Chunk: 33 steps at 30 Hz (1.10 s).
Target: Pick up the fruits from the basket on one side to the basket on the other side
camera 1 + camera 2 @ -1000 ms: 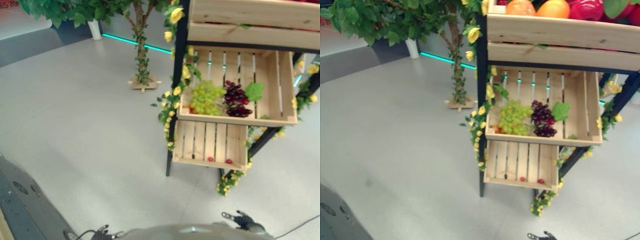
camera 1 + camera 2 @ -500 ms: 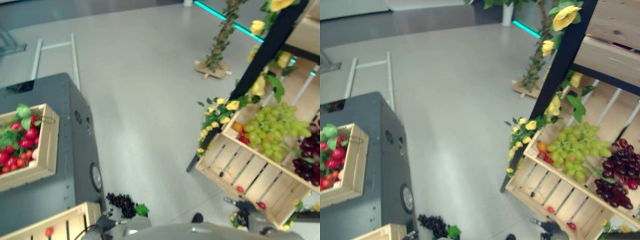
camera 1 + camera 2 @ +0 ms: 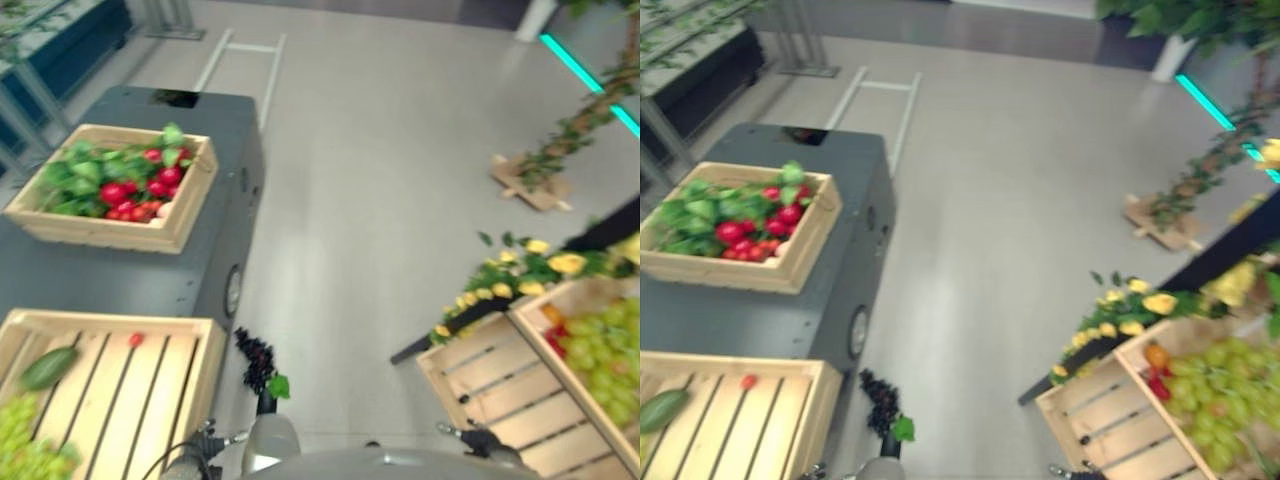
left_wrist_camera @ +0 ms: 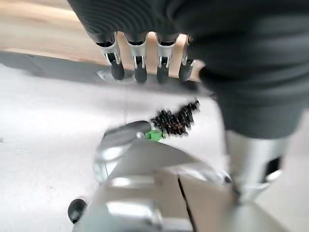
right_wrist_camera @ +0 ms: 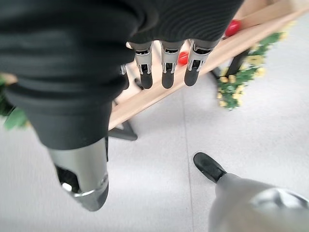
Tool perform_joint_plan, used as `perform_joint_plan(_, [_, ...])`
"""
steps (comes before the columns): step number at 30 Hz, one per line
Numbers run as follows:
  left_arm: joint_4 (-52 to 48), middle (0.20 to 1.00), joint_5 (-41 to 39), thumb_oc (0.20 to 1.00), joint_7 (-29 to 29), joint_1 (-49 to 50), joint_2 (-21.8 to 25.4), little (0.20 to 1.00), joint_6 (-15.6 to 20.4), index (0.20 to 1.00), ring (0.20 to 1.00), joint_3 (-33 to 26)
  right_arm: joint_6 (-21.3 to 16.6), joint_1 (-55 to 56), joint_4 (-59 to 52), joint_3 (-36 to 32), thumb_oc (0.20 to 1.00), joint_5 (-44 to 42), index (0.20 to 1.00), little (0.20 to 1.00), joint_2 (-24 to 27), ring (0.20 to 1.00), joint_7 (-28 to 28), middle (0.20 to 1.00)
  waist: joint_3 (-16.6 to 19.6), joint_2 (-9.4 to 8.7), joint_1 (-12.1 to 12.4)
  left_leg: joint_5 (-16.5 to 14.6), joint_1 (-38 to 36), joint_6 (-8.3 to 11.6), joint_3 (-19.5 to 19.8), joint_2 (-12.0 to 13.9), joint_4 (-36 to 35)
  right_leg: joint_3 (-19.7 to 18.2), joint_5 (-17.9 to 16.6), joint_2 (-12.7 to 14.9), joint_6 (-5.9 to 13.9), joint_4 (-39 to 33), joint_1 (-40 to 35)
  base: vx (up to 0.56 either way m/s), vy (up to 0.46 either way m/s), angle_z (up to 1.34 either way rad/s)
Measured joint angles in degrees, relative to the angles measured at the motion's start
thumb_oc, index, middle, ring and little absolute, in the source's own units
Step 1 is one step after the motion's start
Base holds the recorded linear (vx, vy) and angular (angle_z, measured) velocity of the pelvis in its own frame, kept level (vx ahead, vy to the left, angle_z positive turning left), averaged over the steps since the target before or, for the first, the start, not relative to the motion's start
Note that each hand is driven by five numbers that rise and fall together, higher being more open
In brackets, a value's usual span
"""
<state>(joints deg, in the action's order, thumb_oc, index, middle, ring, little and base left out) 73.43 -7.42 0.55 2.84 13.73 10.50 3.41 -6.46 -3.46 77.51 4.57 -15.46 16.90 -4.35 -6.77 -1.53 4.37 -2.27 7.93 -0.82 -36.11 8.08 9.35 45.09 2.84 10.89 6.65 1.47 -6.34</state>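
A bunch of dark grapes (image 3: 257, 362) with a green leaf lies on the floor beside a low wooden crate (image 3: 205, 370) at the lower left. That crate holds green grapes (image 3: 25, 450), a long green fruit (image 3: 45, 368) and a small red fruit (image 3: 135, 340). On the right, a shelf crate (image 3: 520, 330) holds green grapes (image 3: 610, 350), with a slatted crate (image 3: 490, 390) below it. My left hand (image 3: 203, 447) hangs near the dark grapes (image 4: 176, 121), its fingers (image 4: 140, 63) straight and holding nothing. My right hand (image 3: 478, 438) hangs by the slatted crate, fingers (image 5: 166, 67) straight, with nothing in it.
A grey cart (image 3: 215, 250) carries a wooden crate (image 3: 100, 232) of red fruit and leaves. Yellow flowers (image 3: 520, 270) trim the shelf's black post. A tree base (image 3: 530, 180) and a white metal frame (image 3: 240, 55) stand on the floor farther off.
The camera has swung left: the shelf slid to the right edge, and the cart and the low crate came into view. Both hands hang as before.
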Motion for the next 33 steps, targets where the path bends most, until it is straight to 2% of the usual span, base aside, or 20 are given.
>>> perform_joint_plan(1, [-0.26,1.000,0.02,1.000,0.06,0.11,-0.22,1.000,0.04,1.000,1.000,-0.05,-0.08,0.07,-0.30,-1.15,1.000,-0.03,1.000,1.000,-0.46,1.000,-0.33,1.000,0.25,0.00,-0.87,1.08,-0.33,-0.87,0.43,-1.57,-1.15,0.26,0.19,0.97,0.72,0.62,-0.19,0.09,0.065,1.05])
perform_joint_plan(3, [-1.41,1.000,0.06,1.000,0.11,0.23,0.35,1.000,0.11,1.000,1.000,-0.31,-0.07,-1.32,-0.65,-1.71,1.000,-0.04,1.000,1.000,-2.01,1.000,-0.29,1.000,0.00,-0.91,-0.21,1.45,-0.55,-1.27,1.43,-2.92,-2.44,0.50,-0.21,1.53,0.49,0.46,-0.24,0.08,0.048,0.45])
perform_joint_plan(4, [-1.34,1.000,0.22,1.000,0.19,0.20,0.60,1.000,-0.01,1.000,1.000,-0.30,-0.07,-2.02,-0.57,-1.71,1.000,-0.06,1.000,1.000,-2.49,1.000,-0.27,1.000,0.09,-1.15,-0.47,1.47,-0.72,-1.30,2.01,-3.08,-2.68,0.93,-0.36,1.61,0.39,0.41,-0.65,0.08,0.047,0.22])
perform_joint_plan(6, [-1.26,1.000,1.29,1.000,0.38,0.69,1.03,1.000,0.04,1.000,1.000,-0.21,-0.29,-3.87,-1.08,-1.69,1.000,0.00,1.000,1.000,-3.32,1.000,-0.18,1.000,0.54,-1.48,0.84,1.49,-2.50,-1.26,2.72,-3.54,-4.01,1.16,-0.35,1.84,0.41,1.85,-1.84,0.09,0.051,0.19])
perform_joint_plan(10, [-1.42,1.000,1.80,1.000,0.35,0.79,2.03,1.000,0.37,1.000,1.000,-1.44,-0.35,-4.36,-1.01,-1.90,1.000,0.04,1.000,1.000,-3.42,1.000,-0.11,1.000,1.67,-3.42,2.00,1.91,-2.28,-0.57,3.54,-4.38,-4.46,1.16,-0.26,1.03,0.57,-1.02,-2.82,0.07,0.050,0.07])
perform_joint_plan(15, [-1.40,1.000,2.16,1.000,0.37,1.23,2.32,1.000,0.42,1.000,1.000,-2.52,-0.35,-3.88,-0.54,-1.89,1.000,0.11,1.000,1.000,-3.72,1.000,0.05,1.000,1.75,-3.60,2.79,2.17,-2.13,-0.20,4.63,-4.74,-4.93,1.14,-0.25,0.65,0.57,-1.75,-3.10,0.05,0.052,0.04])
perform_joint_plan(19, [-1.38,1.000,2.17,1.000,0.38,1.06,2.41,1.000,0.55,1.000,1.000,-2.65,-0.34,-3.21,-0.36,-1.89,1.000,0.27,1.000,1.000,-3.90,1.000,0.06,1.000,1.46,-4.21,2.55,2.51,-1.37,-0.53,5.03,-5.51,-5.61,1.14,-0.17,1.22,2.27,-1.76,-2.42,0.03,0.061,0.06])
perform_joint_plan(26, [-1.39,1.000,2.19,1.000,0.59,1.26,2.20,1.000,0.59,1.000,1.000,-2.67,-0.33,-3.51,-0.38,-1.84,1.000,0.92,1.000,1.000,-4.53,1.000,0.21,1.000,1.10,-4.57,2.88,2.62,-1.24,-0.77,6.64,-6.62,-6.27,2.11,-0.62,2.01,2.54,-0.80,-2.62,0.03,0.076,0.09])
perform_joint_plan(29, [-1.25,1.000,2.20,1.000,0.89,1.21,1.51,1.000,0.57,1.000,1.000,-2.58,-0.27,-4.29,-0.12,-1.88,1.000,1.34,1.000,1.000,-4.39,1.000,0.30,1.000,0.12,-3.25,2.95,2.70,-2.44,-1.10,8.36,-6.91,-7.48,2.61,-0.59,3.90,2.45,5.07,-2.57,0.08,0.183,0.25])
perform_joint_plan(30, [-0.99,1.000,2.22,1.000,1.22,1.21,0.38,1.000,0.44,1.000,1.000,-2.42,-0.18,-4.59,0.10,-1.88,1.000,1.34,1.000,1.000,-3.56,1.000,0.37,1.000,-0.99,-1.43,2.55,2.70,-4.37,-1.68,9.72,-6.76,-8.53,2.47,-0.72,6.02,2.54,12.06,-1.88,0.08,0.172,0.28])
perform_joint_plan(31, [-0.95,1.000,2.22,1.000,1.42,1.30,-0.06,1.000,0.44,1.000,1.000,-2.41,0.00,-4.59,0.19,-1.88,1.000,1.35,1.000,1.000,-3.26,1.000,0.46,1.000,-1.29,-0.89,2.67,2.79,-5.44,-2.15,10.20,-6.98,-9.32,2.32,-0.80,7.55,2.64,15.80,-1.21,0.08,0.180,0.49])
perform_joint_plan(32, [-0.76,1.000,2.22,1.000,1.68,1.50,-0.41,1.000,0.43,1.000,1.000,-2.06,0.16,-4.71,0.14,-1.81,1.000,1.37,1.000,1.000,-2.79,1.000,0.59,1.000,-1.76,-0.25,2.49,3.15,-7.37,-3.49,11.72,-7.94,-10.88,0.70,-2.05,11.51,3.69,25.54,0.30,-0.01,0.089,0.54])
perform_joint_plan(33, [-0.62,1.000,2.21,1.000,1.72,1.45,-0.36,1.000,0.35,1.000,1.000,-1.65,0.16,-4.52,-0.03,-1.82,1.000,1.37,1.000,1.000,-2.63,1.000,0.65,1.000,-2.21,0.43,1.97,3.31,-8.28,-3.90,13.34,-8.30,-11.75,-2.03,-1.70,12.85,5.00,29.64,2.11,-0.02,0.028,0.84])
